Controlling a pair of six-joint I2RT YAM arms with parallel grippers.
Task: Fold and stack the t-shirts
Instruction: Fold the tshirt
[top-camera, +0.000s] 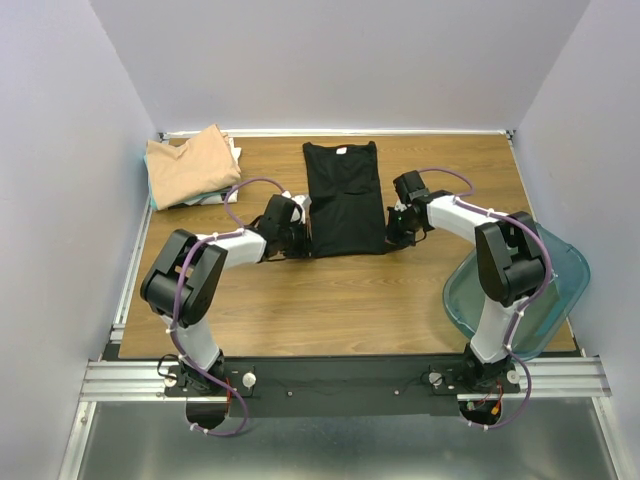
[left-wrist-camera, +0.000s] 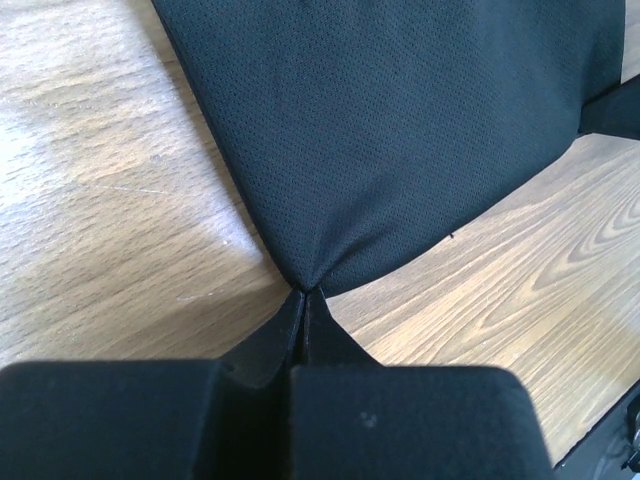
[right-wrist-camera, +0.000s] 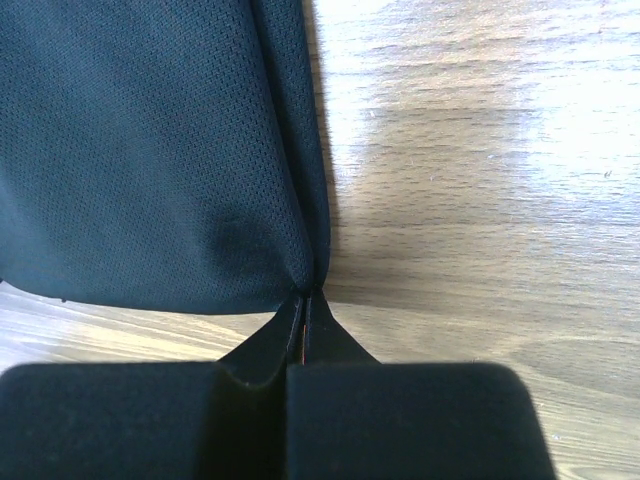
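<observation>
Left pincer (left-wrist-camera: 303, 300) and right pincer (right-wrist-camera: 305, 300) clamp near corners of the black t-shirt (top-camera: 343, 200); tan t-shirt (top-camera: 190, 165) far-left, teal bin (top-camera: 565, 285) right.

A: so what's actually sitting on that wooden tabletop (top-camera: 330, 300)?
B: black t-shirt (top-camera: 345, 205) flat in the middle toward the far edge, tan t-shirt (top-camera: 190, 165) piled on pale shirts (top-camera: 208, 198) in the far left corner, teal bin (top-camera: 562, 256) overhanging the right edge.

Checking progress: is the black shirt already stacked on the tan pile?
No, the black t-shirt lies flat mid-table, apart from the tan t-shirt at far left.
</observation>
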